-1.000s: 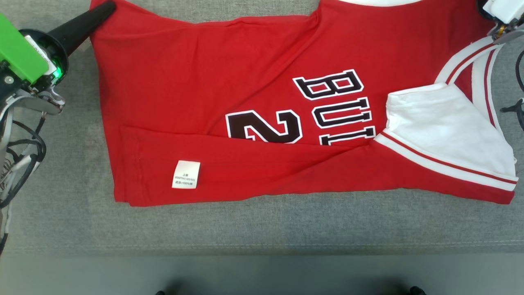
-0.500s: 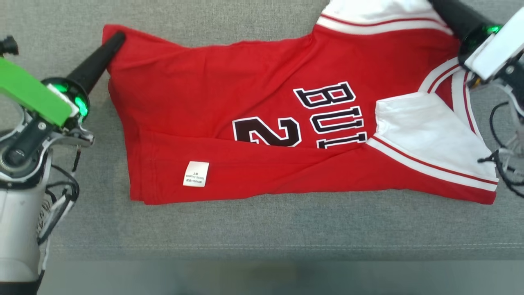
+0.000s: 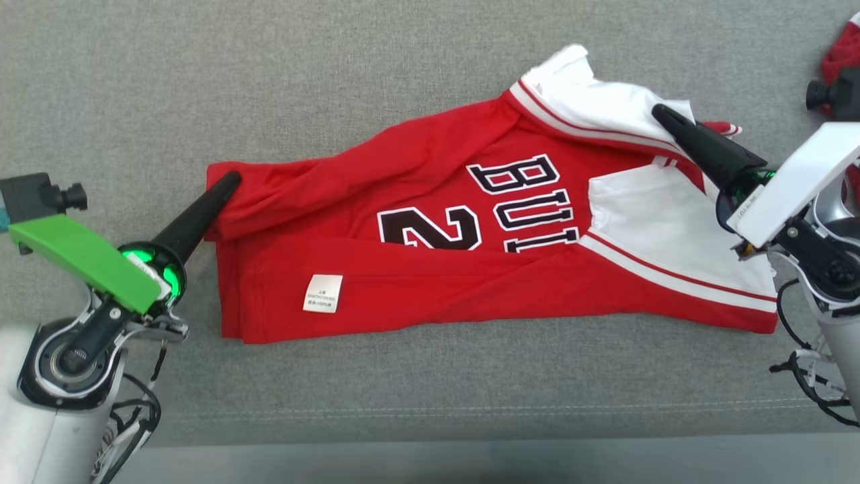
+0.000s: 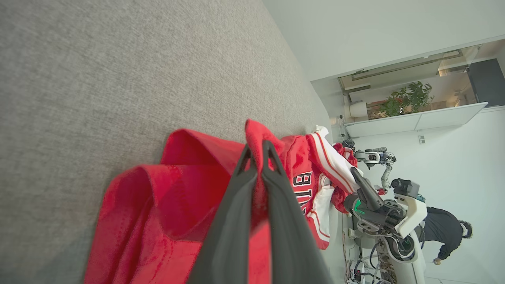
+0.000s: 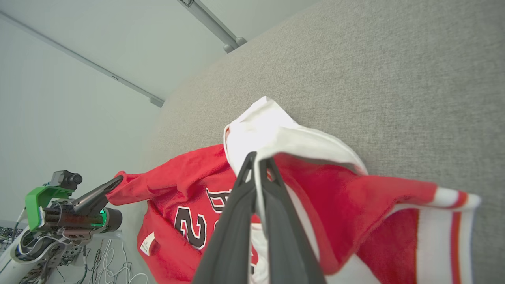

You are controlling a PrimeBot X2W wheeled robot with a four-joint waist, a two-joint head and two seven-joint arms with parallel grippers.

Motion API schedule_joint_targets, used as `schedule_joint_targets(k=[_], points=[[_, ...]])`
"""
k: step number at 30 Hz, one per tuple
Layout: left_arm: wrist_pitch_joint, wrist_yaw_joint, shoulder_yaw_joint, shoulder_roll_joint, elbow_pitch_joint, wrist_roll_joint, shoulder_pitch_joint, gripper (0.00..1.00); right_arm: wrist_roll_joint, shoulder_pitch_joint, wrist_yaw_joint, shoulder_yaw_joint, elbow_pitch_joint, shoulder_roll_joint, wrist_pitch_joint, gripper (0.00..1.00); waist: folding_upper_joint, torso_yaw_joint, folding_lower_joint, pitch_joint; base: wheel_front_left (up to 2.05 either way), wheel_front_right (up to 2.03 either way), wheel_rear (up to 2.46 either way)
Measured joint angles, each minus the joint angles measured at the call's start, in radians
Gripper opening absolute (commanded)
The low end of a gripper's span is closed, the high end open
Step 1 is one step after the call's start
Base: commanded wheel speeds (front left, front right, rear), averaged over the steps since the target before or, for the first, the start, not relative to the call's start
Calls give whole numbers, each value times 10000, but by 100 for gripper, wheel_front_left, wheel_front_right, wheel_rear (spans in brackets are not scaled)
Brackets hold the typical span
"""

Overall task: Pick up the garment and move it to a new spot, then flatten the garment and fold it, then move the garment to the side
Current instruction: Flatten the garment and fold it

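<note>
The garment (image 3: 416, 289) is a red jersey with black lettering and white sleeves, lying lengthwise on the grey cloth surface (image 3: 336, 87). My left gripper (image 3: 230, 180) is shut on its far left hem corner, which is lifted and rolled over. In the left wrist view the fingers of that gripper (image 4: 257, 146) pinch red cloth (image 4: 189, 185). My right gripper (image 3: 660, 111) is shut on the far white sleeve, raised off the surface. In the right wrist view that gripper (image 5: 258, 157) clamps white fabric (image 5: 272, 130). A white label (image 3: 322, 293) shows near the front hem.
The surface's front edge (image 3: 430, 437) runs along the bottom of the head view. Another red cloth (image 3: 840, 60) lies at the far right. A person (image 4: 444, 228) bends over beyond the robot in the left wrist view. Cables (image 3: 806, 376) hang by both arms.
Both grippers have drawn the garment's far edge toward the near side, so the cloth now looks narrower and its far edge is lifted. The head view has also shifted.
</note>
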Motion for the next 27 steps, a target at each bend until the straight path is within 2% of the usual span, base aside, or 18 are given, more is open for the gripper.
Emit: schedule_joint_targets(k=[10,27], points=[[-412,-10,382,376,-548,0,1167,0,13,1232,4,-105,-458,-174,-359,0,0,-288,0,-506,0,0,0],[-671,-73,395,359,-1193,-10,2334,0,27,2297,4,-351,-968,-360,-748,0,0,-461,0,-763,0,0,0]])
